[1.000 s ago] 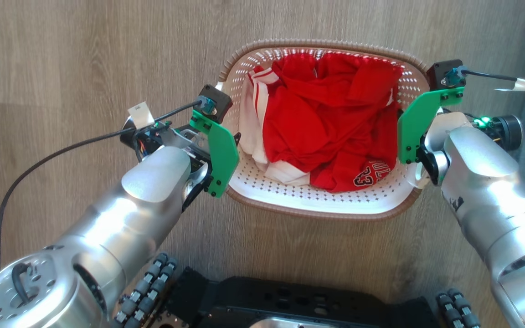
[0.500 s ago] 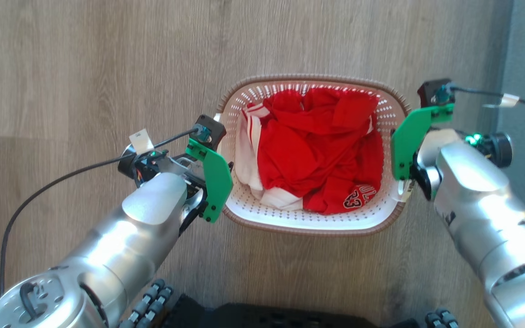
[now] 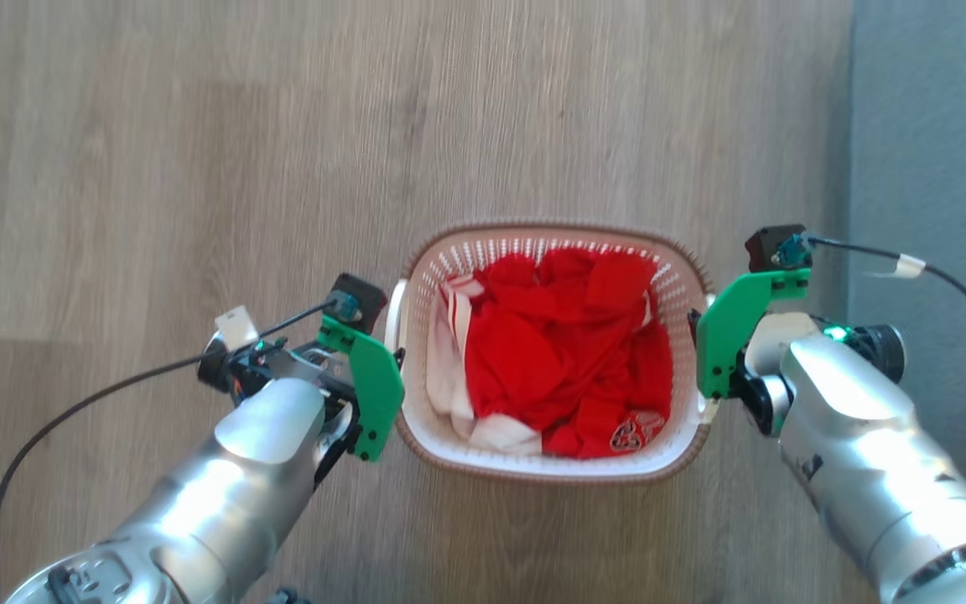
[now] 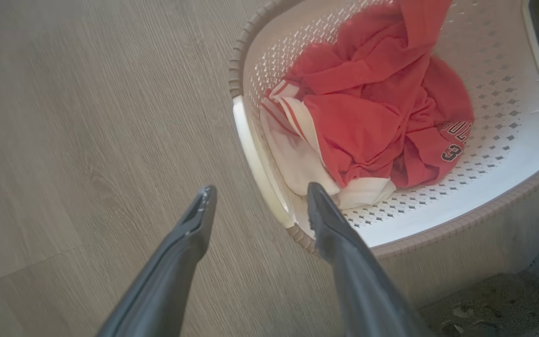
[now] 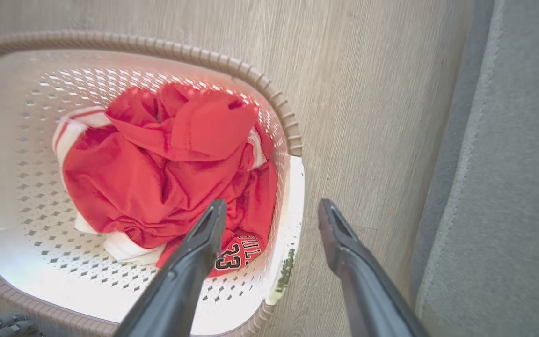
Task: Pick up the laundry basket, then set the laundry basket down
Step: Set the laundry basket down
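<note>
L gripper (image 4: 261, 187): fingers apart, astride handle (image 4: 255, 159) far from grey sofa (image 3: 936, 168). R gripper (image 5: 273, 202): apart too, astride sofa-side handle (image 5: 295, 196). Laundry basket (image 3: 550, 476): on wood floor (image 3: 198, 168), beside sofa. Smaller in head view vs 1 s ago, cam shifted; open grippers rising, set-down done. Cream lattice walls, brown rim, red/white clothes (image 3: 558, 369) inside.

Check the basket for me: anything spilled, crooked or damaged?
Nothing spilled: the red-and-white clothes all lie inside the laundry basket, which looks upright. One oddity: a dark greenish smudge on its white handle, between the fingers of the right claw, perhaps grime or a scuff.
</note>
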